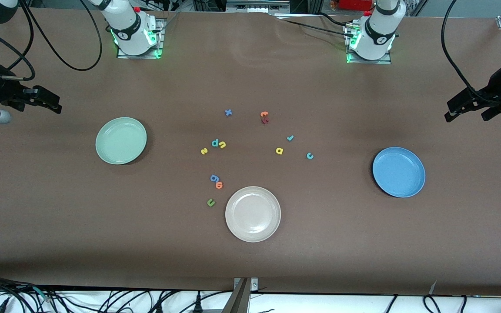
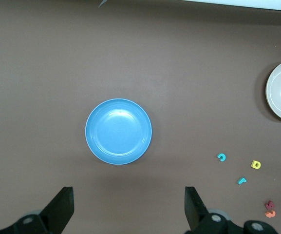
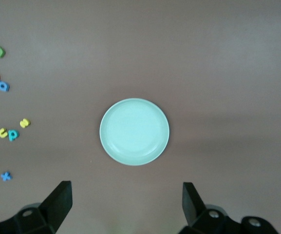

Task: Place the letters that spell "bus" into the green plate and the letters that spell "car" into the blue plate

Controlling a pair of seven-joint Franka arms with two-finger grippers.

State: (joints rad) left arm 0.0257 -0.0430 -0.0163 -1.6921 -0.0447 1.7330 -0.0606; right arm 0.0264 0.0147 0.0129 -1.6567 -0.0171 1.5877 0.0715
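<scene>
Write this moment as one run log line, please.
left gripper: open, above table by blue plate | right gripper: open, by green plate | plates: no letters

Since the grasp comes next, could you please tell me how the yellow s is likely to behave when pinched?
The yellow s looks tiny and foam-like, so probably very light and slightly squashy. Lying flat, it may skid on the table rather than roll or tip.
</scene>
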